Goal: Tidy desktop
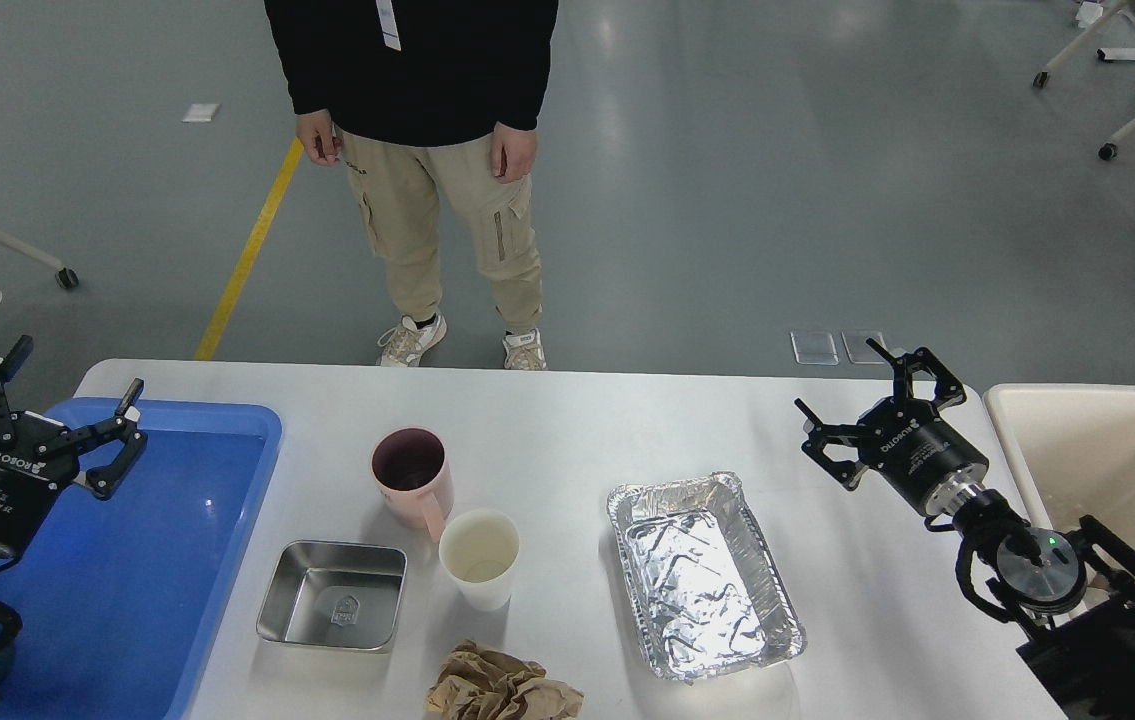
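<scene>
The white desktop [567, 420] carries a pink mug [412, 478], a white paper cup [480, 556], a square steel tray [333, 594], a foil pan [702, 572] and crumpled brown paper [502, 685] at the front edge. My left gripper [67, 395] hovers open over the blue tray's far left corner, holding nothing. My right gripper [877, 385] stands open above the table's right side, to the right of the foil pan, also holding nothing.
A blue plastic tray [217, 500] lies at the left end of the table. A beige bin [1087, 450] stands off the right end. A person [427, 150] stands just beyond the far edge.
</scene>
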Available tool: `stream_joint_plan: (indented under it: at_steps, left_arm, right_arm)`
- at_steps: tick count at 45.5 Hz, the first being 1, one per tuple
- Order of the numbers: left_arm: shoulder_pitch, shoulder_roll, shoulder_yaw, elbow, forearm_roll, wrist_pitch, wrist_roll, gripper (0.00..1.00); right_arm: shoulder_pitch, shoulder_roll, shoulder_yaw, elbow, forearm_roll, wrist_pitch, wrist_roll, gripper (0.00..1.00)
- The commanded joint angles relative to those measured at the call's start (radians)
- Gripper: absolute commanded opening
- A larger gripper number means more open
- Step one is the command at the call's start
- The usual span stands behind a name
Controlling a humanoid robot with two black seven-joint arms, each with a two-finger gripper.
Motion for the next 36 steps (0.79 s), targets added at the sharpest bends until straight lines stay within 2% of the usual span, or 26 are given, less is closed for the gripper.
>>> stream_joint_plan:
  at_steps: [1,7,13,25,36]
  left_arm:
    - [-0.001,0.000,0.005,0.015,0.001,0.003,0.003,0.98]
    - [-0.002,-0.003,0.014,0.016,0.001,0.003,0.009,0.98]
    - [-0.002,-0.007,0.010,0.016,0.002,0.008,-0.008,0.98]
    - [-0.013,-0.007,0.002,0.056,0.002,0.016,-0.008,0.98]
    - [-0.012,-0.003,0.017,0.056,0.007,0.050,0.007,0.98]
  right_arm:
    - [0.009,0.000,-0.003,-0.002,-0.004,0.000,0.000,1.00]
    - [0.009,0.005,-0.005,-0.003,-0.006,0.000,0.000,1.00]
    - [0.007,0.000,-0.006,-0.002,-0.007,0.001,0.000,1.00]
    - [0.011,0.005,-0.006,-0.002,-0.007,0.001,0.000,1.00]
    - [0.011,0.002,-0.006,-0.002,-0.010,0.001,0.000,1.00]
